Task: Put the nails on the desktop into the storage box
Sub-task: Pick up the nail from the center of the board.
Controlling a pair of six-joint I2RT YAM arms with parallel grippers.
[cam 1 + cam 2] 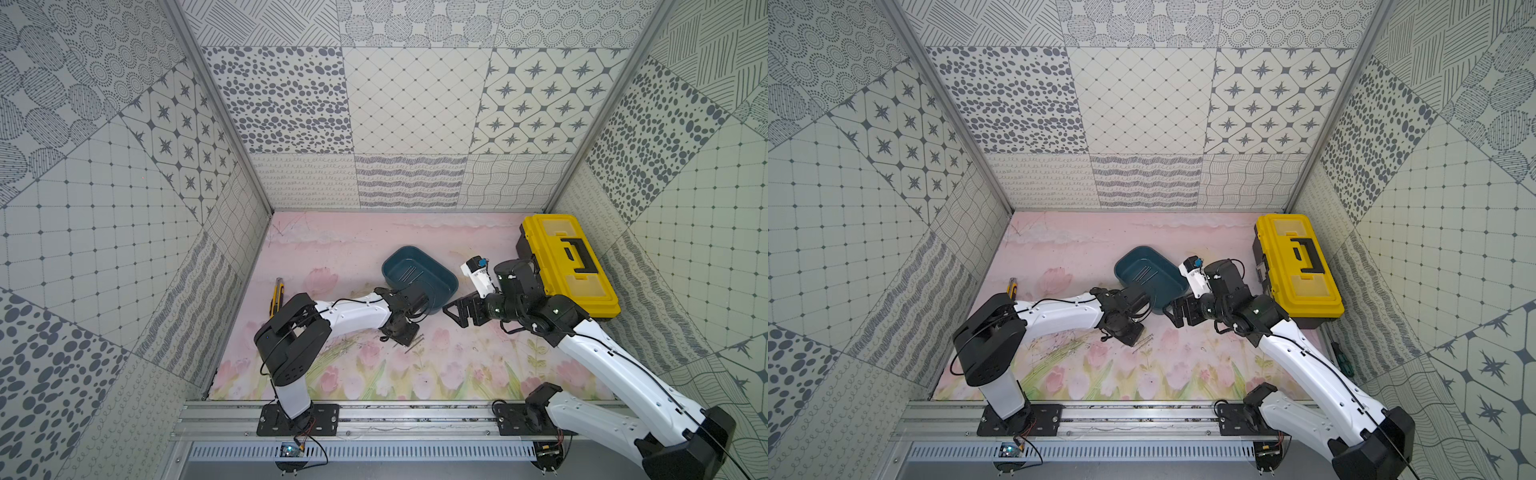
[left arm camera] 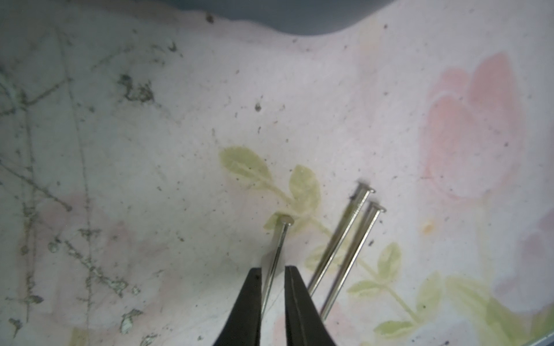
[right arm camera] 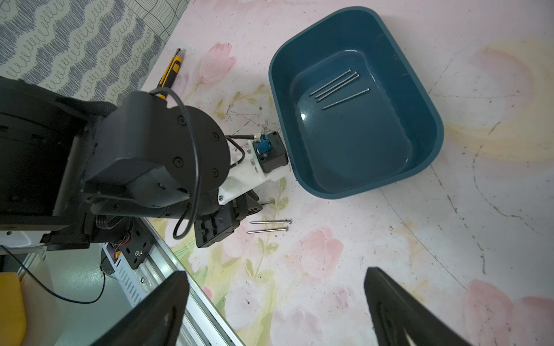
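Nail (image 2: 277,248) between nearly closed fingers (image 2: 245,299) of left claw (image 2: 272,268)

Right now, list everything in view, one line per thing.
desktop: one, pink floral
storage box: one, dark teal, mid desktop
nails in box: four, grey, on its floor
loose nails: two, grey, side by side on the desktop
seventh nail: one, grey, between the jaws of the left pincer
utility knife: one, yellow, near the left wall
toolbox: one, yellow, black handle, far right corner
screwdriver: one, green handle, by the right wall
left pincer: one, black, around that nail, grip unclear
right pincer: one, black, open wide
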